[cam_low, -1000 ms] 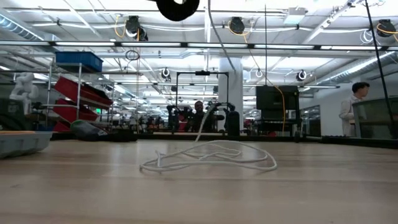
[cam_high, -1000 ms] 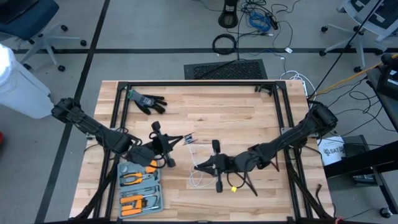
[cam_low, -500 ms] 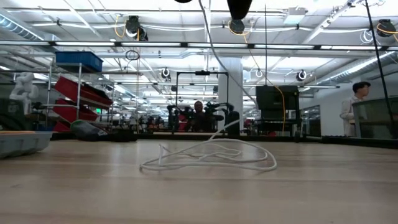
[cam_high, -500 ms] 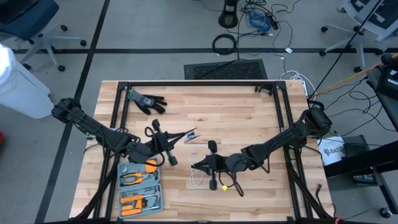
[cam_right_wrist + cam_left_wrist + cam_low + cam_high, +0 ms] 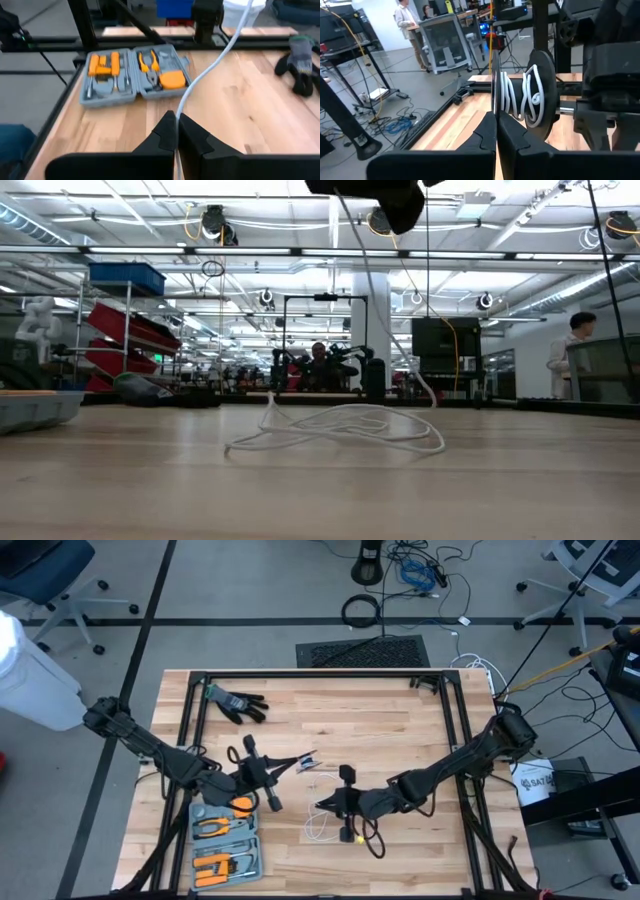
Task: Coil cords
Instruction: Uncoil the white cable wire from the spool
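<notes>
A: Where is your cord right now?

B: Most of the thin white cord [image 5: 340, 430] lies in loose loops on the wooden desk [image 5: 400, 730], near the middle toward the front edge. One strand rises from that pile up to your right claw [image 5: 322, 806], which hangs over it.

A: And that claw, how does it stand?

B: Pressed together, pinching the cord [image 5: 210, 65] between its two dark fingers [image 5: 167, 131]; in the right wrist view the strand runs straight out from the fingertips.

A: What about your left claw?

B: The left claw [image 5: 298, 760] is pressed together as well. Its fingertips [image 5: 490, 131] clamp the thin edge of a black spool [image 5: 542, 95], held above the desk just behind the loose pile. Several white turns of cord are wrapped on the spool's core between its two discs.

A: Anything else lying around you?

B: A grey tool case [image 5: 224, 846] with orange-handled tools sits open at the front left corner, under the left arm. A black glove [image 5: 237, 703] lies near the back left of the desk, well apart from the cord.
</notes>
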